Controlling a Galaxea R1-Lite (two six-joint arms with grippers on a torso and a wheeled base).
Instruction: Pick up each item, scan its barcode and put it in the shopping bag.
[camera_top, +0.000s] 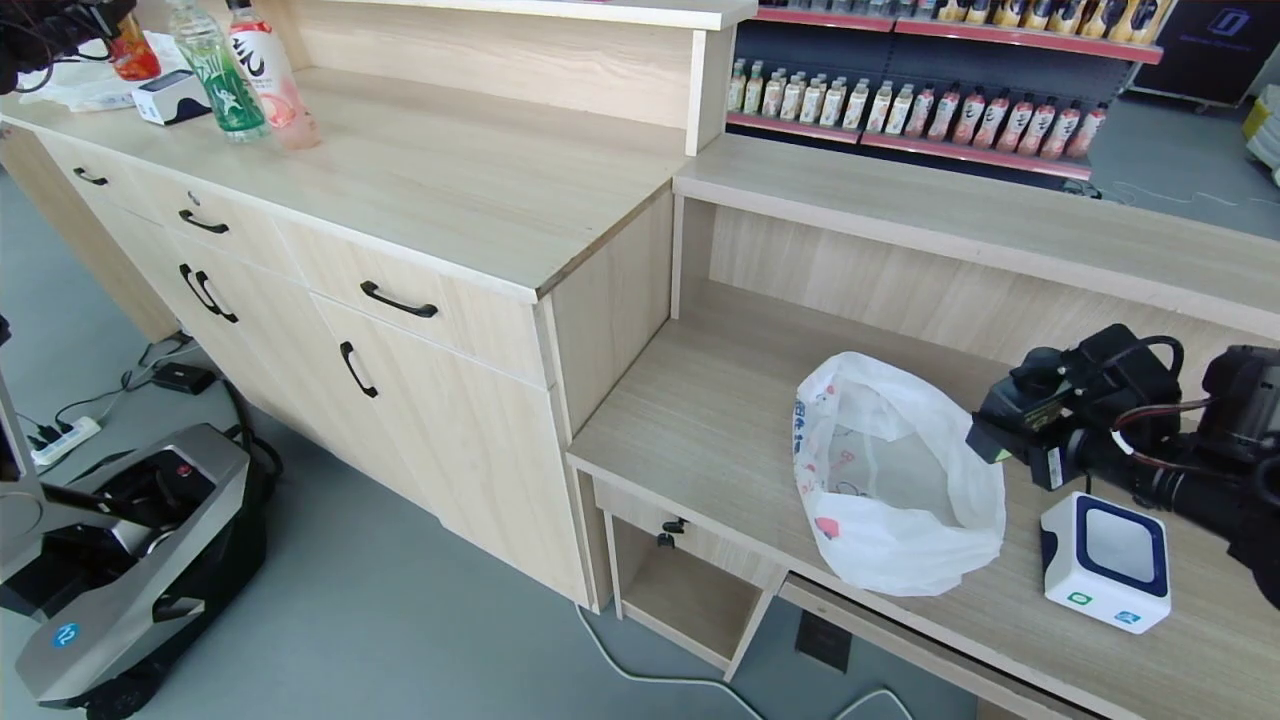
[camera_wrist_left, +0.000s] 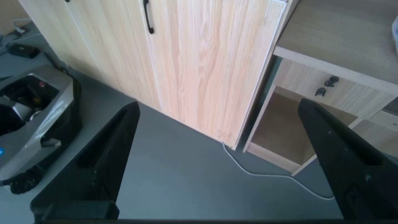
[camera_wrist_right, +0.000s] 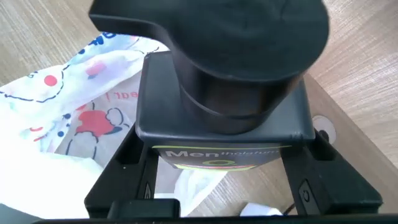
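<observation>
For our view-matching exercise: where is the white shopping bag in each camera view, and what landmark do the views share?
Head view: the shopping bag lies open on the lower counter, right of centre.
Left wrist view: not in it.
Right wrist view: the shopping bag lies beyond the black bottle.
Shared landmark: the lower counter's wood, in all three.

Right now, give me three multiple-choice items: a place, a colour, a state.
1. The shopping bag lies: A on the upper counter; B on the lower counter; C on the floor.
2. The item in the right gripper is: A white; B pink; C black.
3. The left gripper has its jaws: A open; B shut empty; C shut on a bottle.
B: it lies beside the scanner there. C: cap and body are black. A: the jaws stand wide apart with nothing between.
</observation>
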